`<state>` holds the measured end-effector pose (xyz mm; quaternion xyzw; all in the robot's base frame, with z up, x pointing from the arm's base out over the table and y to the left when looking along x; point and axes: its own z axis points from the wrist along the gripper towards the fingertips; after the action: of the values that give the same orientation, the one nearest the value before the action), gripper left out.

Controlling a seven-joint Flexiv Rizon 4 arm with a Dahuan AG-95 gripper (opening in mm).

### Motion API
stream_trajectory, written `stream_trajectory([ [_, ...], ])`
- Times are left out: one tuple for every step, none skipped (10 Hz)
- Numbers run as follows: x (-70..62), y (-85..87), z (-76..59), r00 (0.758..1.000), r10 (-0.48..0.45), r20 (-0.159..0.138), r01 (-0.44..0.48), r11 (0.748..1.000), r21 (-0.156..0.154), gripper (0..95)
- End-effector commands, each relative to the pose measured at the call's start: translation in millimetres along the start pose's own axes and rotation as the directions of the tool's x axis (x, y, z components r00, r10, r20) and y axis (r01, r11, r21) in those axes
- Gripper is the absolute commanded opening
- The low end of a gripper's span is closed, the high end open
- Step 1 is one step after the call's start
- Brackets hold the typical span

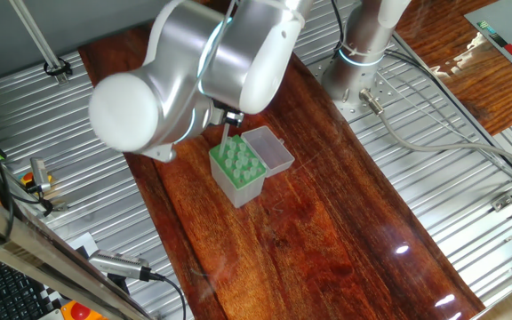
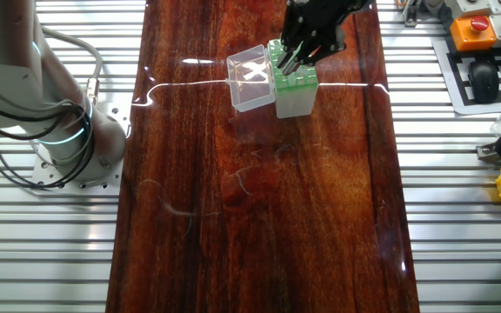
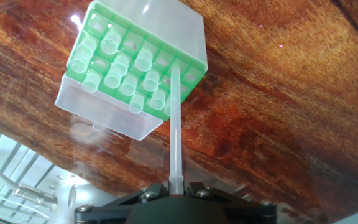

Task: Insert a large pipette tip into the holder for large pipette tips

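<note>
dark polished wood table (image 2: 259, 217) runs between ribbed metal panels. near its far end stands the holder for large pipette tips (image 3: 135, 68), its clear lid (image 2: 250, 76) hinged open to the left. the gripper (image 3: 176, 186) pinches the large pipette tip (image 3: 175, 118), whose narrow end is over a hole at the rack's edge.

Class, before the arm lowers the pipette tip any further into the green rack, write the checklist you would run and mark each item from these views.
1. Large pipette tip held in the tool: ok.
2. Rack lid open, clear of the holes: ok.
3. Holder for large pipette tips upright on the table: ok.
4. Tip's narrow end over the rack's edge row: ok.
5. Target hole free: cannot tell.
6. Tip aligned exactly with the hole: cannot tell.
</note>
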<state>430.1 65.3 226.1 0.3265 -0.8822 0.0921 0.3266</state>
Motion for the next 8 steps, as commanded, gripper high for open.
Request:
stream_trajectory([
  [-2.1,-0.5,-0.9,1.0,0.002,-0.01,-0.002,1.0,0.005,0.0],
  [-3.4,-0.8,-1.7,1.0,0.002,-0.013,-0.002,1.0,0.005,0.0],
  [-4.2,-1.1,-2.2,1.0,0.002,-0.015,-0.002,1.0,0.006,0.0],
  [-4.7,-1.2,-2.7,1.0,0.003,-0.013,-0.003,1.0,0.006,0.0],
  [-4.9,-1.2,-3.0,1.0,0.004,-0.012,-0.004,1.0,0.005,0.0],
  [-5.0,-1.2,-3.2,1.0,0.007,-0.013,-0.007,1.0,0.006,19.0],
  [-5.0,-1.2,-3.2,1.0,0.008,-0.013,-0.008,1.0,0.006,19.0],
  [-4.9,-1.3,-3.2,1.0,0.007,-0.008,-0.007,1.0,0.003,38.0],
])
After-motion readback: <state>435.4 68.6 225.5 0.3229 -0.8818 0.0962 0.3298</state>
